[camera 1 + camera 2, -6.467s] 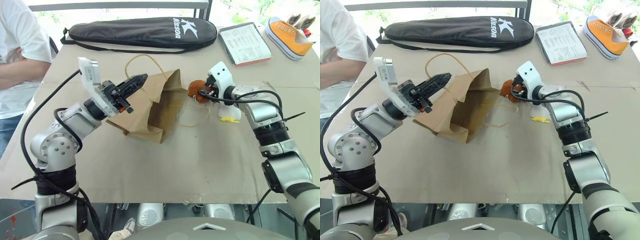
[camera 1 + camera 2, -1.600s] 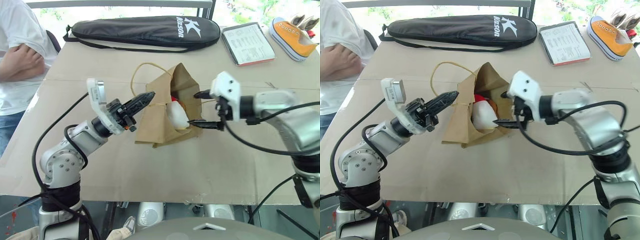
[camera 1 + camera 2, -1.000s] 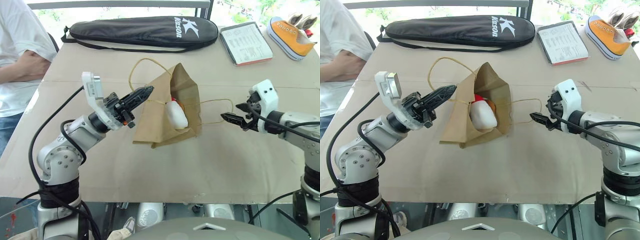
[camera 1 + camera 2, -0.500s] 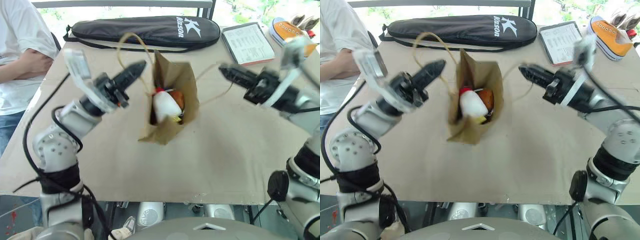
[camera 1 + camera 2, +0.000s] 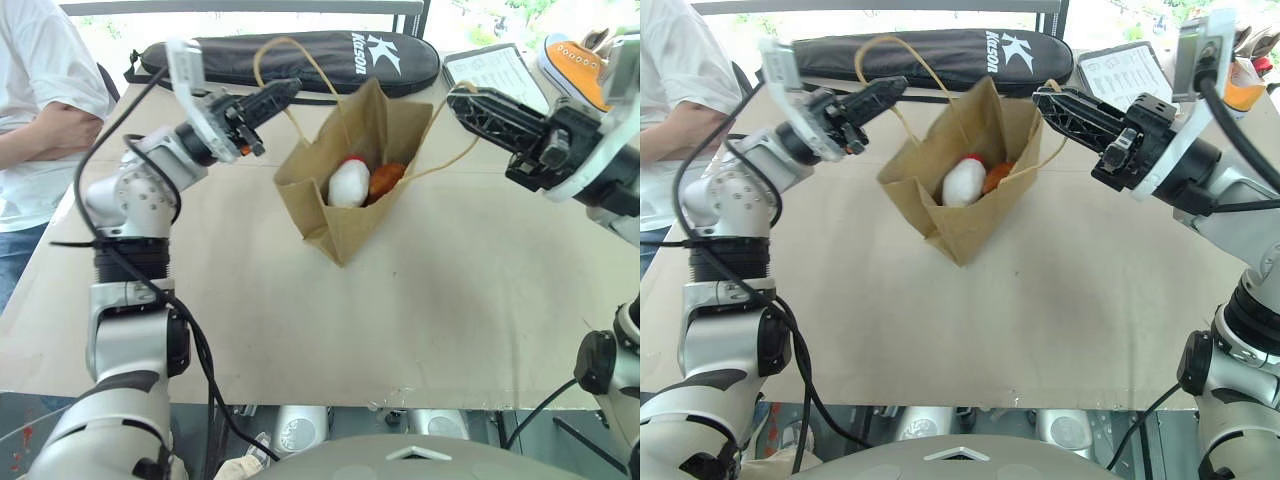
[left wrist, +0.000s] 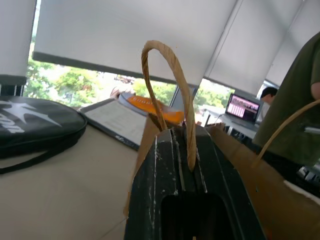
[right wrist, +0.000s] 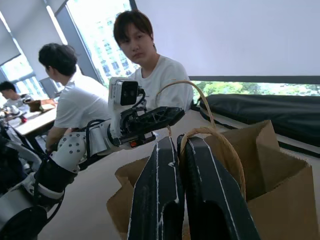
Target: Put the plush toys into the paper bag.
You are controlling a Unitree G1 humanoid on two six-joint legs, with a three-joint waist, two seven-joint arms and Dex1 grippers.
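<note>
your left claw [image 5: 287,88] is clenched on one cord handle [image 5: 275,55], your right claw [image 5: 461,98] on the other handle [image 5: 455,160], holding the paper bag [image 5: 345,215] upright between them over the table [image 5: 420,300]. inside it sit the white plush toy [image 5: 348,184] and the orange one [image 5: 384,180].

Head stereo pair looks down over table [image 5: 420,300]; both wrist cameras sit close along fingers; all share paper bag [image 5: 345,190].
</note>
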